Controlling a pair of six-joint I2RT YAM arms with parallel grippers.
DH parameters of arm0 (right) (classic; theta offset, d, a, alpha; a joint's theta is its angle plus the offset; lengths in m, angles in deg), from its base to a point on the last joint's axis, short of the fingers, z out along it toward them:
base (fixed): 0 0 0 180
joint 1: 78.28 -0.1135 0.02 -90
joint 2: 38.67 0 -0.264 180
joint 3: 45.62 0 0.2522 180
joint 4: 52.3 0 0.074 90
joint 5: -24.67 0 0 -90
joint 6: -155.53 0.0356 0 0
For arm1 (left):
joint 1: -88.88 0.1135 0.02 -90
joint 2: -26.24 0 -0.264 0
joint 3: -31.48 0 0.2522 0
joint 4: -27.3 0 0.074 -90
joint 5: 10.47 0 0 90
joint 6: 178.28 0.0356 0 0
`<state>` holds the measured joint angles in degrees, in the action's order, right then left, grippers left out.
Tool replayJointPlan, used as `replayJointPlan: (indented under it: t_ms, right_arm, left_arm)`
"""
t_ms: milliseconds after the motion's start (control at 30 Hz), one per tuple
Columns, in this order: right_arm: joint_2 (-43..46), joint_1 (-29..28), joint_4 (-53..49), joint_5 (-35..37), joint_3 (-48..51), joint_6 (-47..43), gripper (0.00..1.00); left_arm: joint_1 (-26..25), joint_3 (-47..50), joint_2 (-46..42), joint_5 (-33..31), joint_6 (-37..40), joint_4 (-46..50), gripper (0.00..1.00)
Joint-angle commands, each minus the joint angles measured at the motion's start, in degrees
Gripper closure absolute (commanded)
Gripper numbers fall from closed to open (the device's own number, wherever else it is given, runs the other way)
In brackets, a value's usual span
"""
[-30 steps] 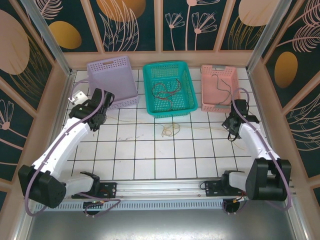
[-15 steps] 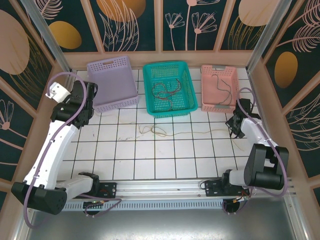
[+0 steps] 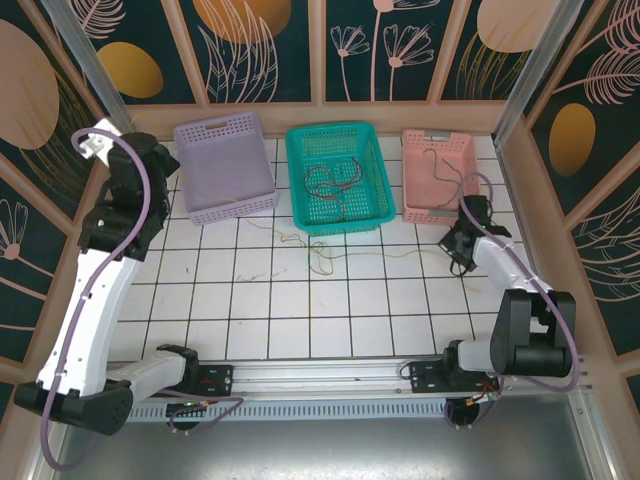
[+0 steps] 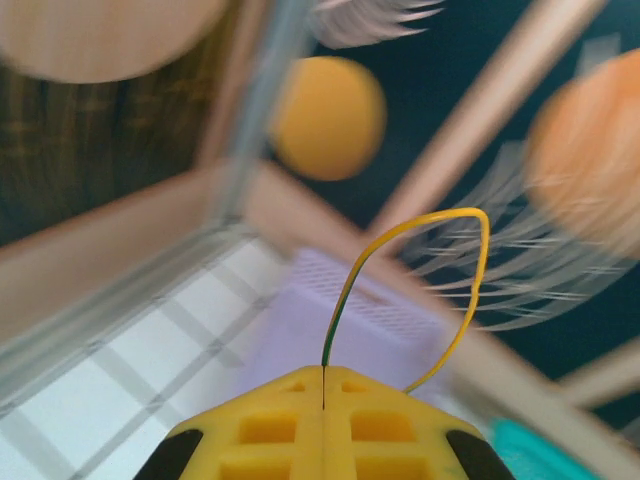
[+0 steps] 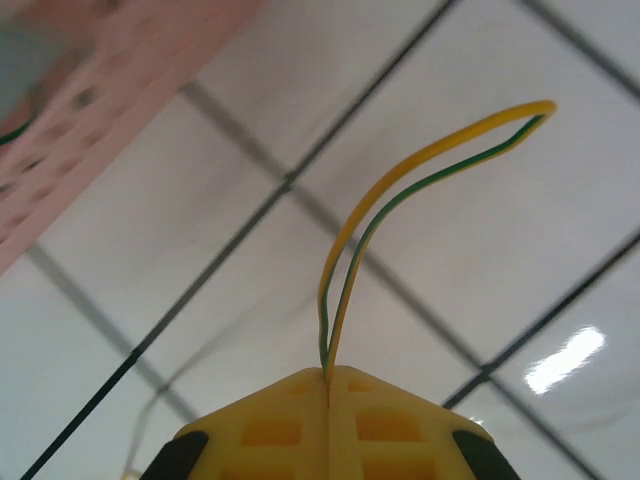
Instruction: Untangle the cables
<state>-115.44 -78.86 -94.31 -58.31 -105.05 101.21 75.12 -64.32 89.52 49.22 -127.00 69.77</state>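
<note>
Worktop [image 3: 300, 310] of white tiles spreads under everything, with the left arm [image 3: 95, 290] raised high over its left side and the right arm [image 3: 510, 275] lying low on the right. Along the far edge stand three baskets: the lilac basket [image 3: 215, 130] left, the teal basket [image 3: 296, 180] middle, the pink basket [image 3: 412, 170] right. The left fingers [image 4: 290, 400] are clamped shut on a loop of yellow-green cable [image 5: 450, 155] held in the air, and the right fingers [image 5: 290, 400] are clamped on another such loop just above the tiles by the pink basket. A thin strand [image 3: 400, 256] crosses the worktop between the arms, with a small tangle [image 3: 320, 262] just in front of the teal basket. Dark and red cables [image 3: 330, 185] lie in the teal basket, and one dark cable [image 3: 445, 175] lies in the pink one
</note>
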Motion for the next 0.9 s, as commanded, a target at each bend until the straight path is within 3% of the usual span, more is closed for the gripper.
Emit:
replayJointPlan:
  t_ms: [0, 67, 167, 400, 500, 667, 867]
  right_arm:
    - [-0.2, -4.9, 1.5, -0.9, -2.1, -1.6, 1.00]
    - [-0.5, -6.2, 2.2, -2.6, -0.8, -0.9, 1.00]
    - [-0.4, -7.3, 3.8, -4.1, 1.6, -1.3, 1.00]
    - [-1.0, -6.8, 2.6, 0.1, 4.4, -3.4, 1.00]
    - [-0.8, -6.0, 2.6, 2.1, 5.3, -3.8, 1.00]
    - [0.1, 0.2, 1.7, 5.4, 6.0, -3.0, 1.00]
    - [-0.5, 9.9, 2.3, 8.1, 5.1, -2.5, 1.00]
  left_arm:
    - [0.3, 1.4, -2.6, 22.5, 5.5, -21.1, 1.00]
    - [0.3, -1.3, -0.8, 30.0, 3.9, -23.3, 1.00]
    - [0.3, -4.5, 0.9, 35.3, 1.4, -26.1, 1.00]
    - [0.3, -10.4, 0.9, 29.6, 0.3, -27.1, 1.00]
    - [0.4, -15.3, 1.5, 21.4, 1.4, -24.0, 1.00]
    - [0.4, -25.5, 3.9, -4.7, 4.2, -15.1, 1.00]
    - [0.4, -42.2, 11.6, -18.2, 13.6, -11.6, 1.00]
